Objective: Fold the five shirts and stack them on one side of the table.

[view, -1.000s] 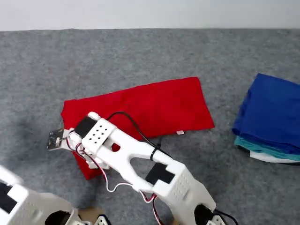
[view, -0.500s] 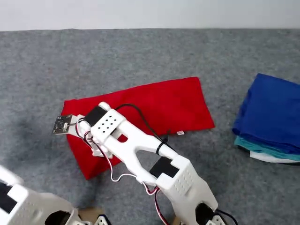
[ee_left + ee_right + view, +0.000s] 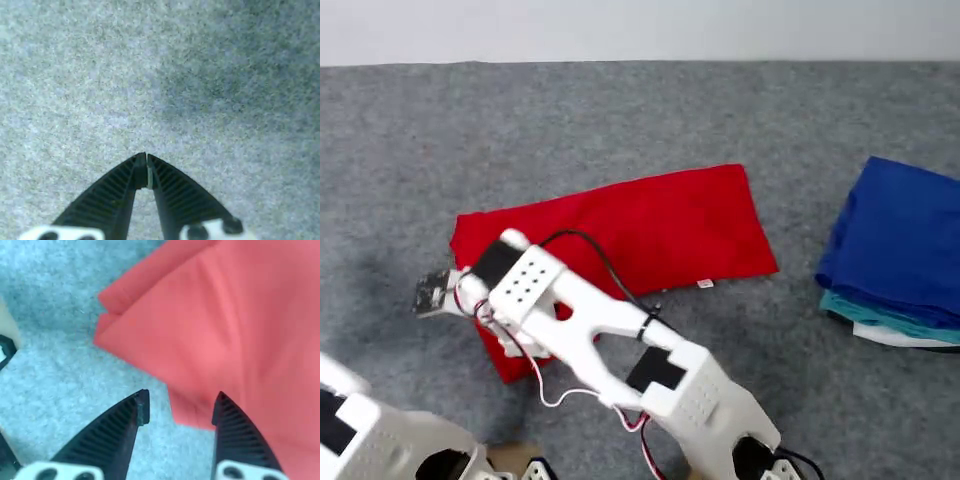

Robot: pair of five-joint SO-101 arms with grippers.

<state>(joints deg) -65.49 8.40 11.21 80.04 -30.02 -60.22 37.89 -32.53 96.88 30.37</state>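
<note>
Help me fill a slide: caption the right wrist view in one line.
Open right claw framing a corner of the folded red fabric shirt on the grey felt-covered table.

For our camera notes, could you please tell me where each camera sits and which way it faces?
High view: fixed above the table, looking down at the red shirt and the folded stack; both arms show, the right arm over the shirt's end.
Left wrist view: on the left wrist, facing the grey table; its shut left gripper shows.
Right wrist view: on the right wrist, facing the shirt's corner; its open right gripper shows.
Shared: high and right wrist views both show the shirt.
</note>
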